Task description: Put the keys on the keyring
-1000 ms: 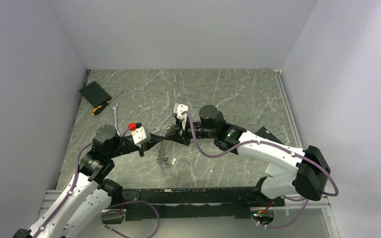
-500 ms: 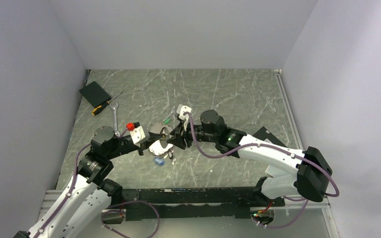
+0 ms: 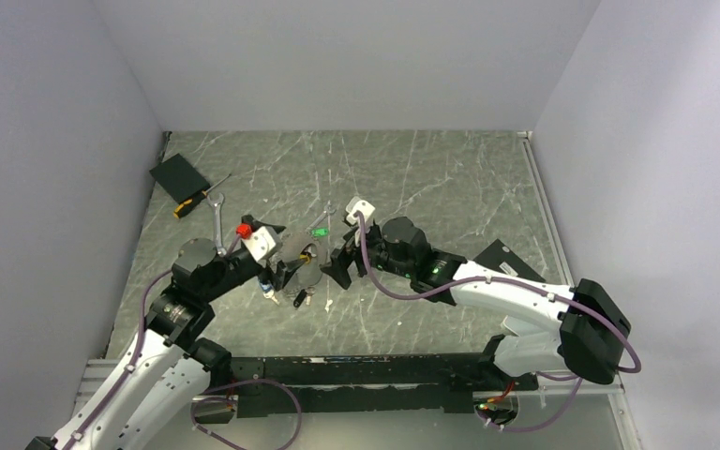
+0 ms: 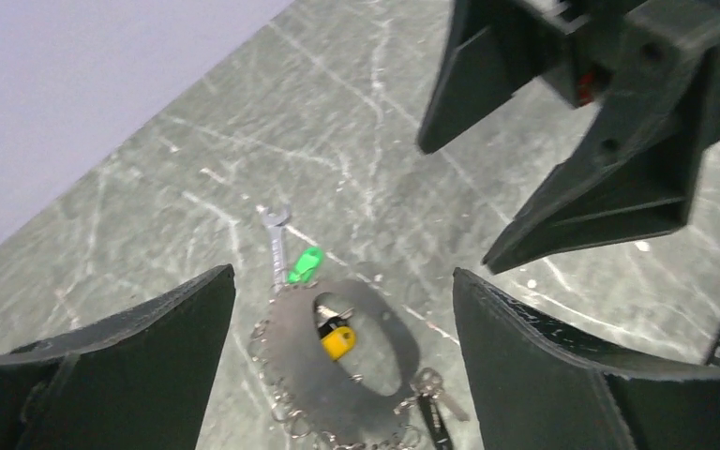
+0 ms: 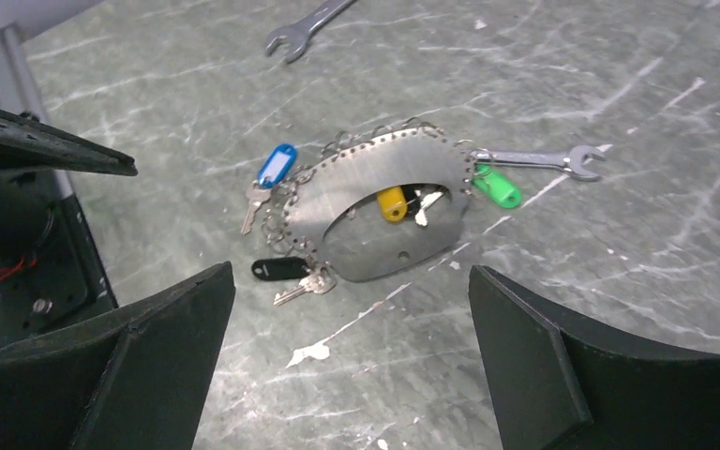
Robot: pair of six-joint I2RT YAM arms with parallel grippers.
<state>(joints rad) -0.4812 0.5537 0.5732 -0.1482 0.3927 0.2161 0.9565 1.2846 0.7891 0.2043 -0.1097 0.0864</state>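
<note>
The keyring, a flat silvery loop edged with a chain of small rings, lies on the table between both arms and shows in the top view too. Keys lie round it: blue at its front left, black at its front edge, yellow inside its hole, green at its back edge. My left gripper is open above the keyring, apart from it. Facing it, my right gripper also stands open, with bare table between its fingers.
One silver spanner lies beside the green key, another further left. A black pad and a screwdriver sit at the back left corner. Grey walls close in the table on three sides.
Both grippers were shut on the keyring, holding it up between them. They have opened and drawn apart, and the keyring with its keys now lies on the table.
</note>
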